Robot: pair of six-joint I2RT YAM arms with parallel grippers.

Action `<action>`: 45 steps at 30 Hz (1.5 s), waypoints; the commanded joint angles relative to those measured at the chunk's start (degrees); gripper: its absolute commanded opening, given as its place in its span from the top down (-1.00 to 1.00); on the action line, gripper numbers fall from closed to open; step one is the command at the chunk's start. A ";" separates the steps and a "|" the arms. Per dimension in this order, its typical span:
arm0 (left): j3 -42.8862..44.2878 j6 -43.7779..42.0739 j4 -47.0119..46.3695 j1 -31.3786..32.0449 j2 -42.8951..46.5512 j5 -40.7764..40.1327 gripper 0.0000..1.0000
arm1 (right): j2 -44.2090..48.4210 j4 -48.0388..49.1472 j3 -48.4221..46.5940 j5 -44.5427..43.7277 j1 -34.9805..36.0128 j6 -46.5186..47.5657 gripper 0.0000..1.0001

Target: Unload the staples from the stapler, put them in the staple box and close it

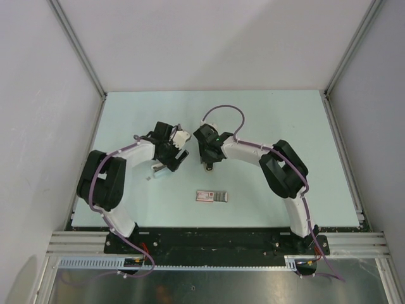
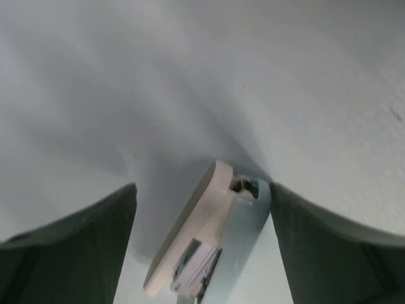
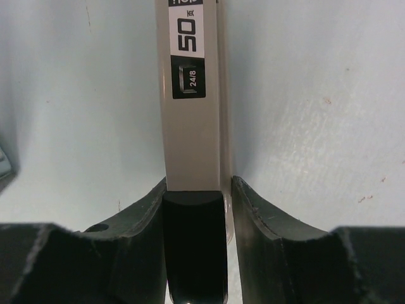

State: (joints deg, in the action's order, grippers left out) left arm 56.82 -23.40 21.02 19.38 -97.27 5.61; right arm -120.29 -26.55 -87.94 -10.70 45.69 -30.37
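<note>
The pale blue-and-white stapler (image 2: 209,234) stands hinged open between the fingers of my left gripper (image 2: 204,190), with its grey metal rail showing. Its blue half rests against the right finger (image 2: 297,240). A gap separates its white half from the left finger (image 2: 95,240). In the top view it shows under my left gripper (image 1: 174,157) as a white piece (image 1: 159,168). My right gripper (image 3: 198,180) is shut on a grey bar (image 3: 190,126) with a black end and a "24/8" label. My right gripper (image 1: 207,158) is just right of the left one.
A flat red-and-white box with a grey part (image 1: 212,196) lies on the pale table (image 1: 285,114), nearer the arm bases than both grippers. White walls and metal frame posts (image 1: 342,57) enclose the table.
</note>
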 commanded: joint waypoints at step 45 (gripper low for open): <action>5.24 11.68 10.70 -4.84 21.20 4.62 -0.99 | 2.66 -11.94 -17.54 -4.93 5.12 3.70 1.00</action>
State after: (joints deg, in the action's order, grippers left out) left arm 58.61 -14.74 28.75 15.44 -78.04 1.13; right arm -118.13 -41.45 -97.43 -16.21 50.50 -24.99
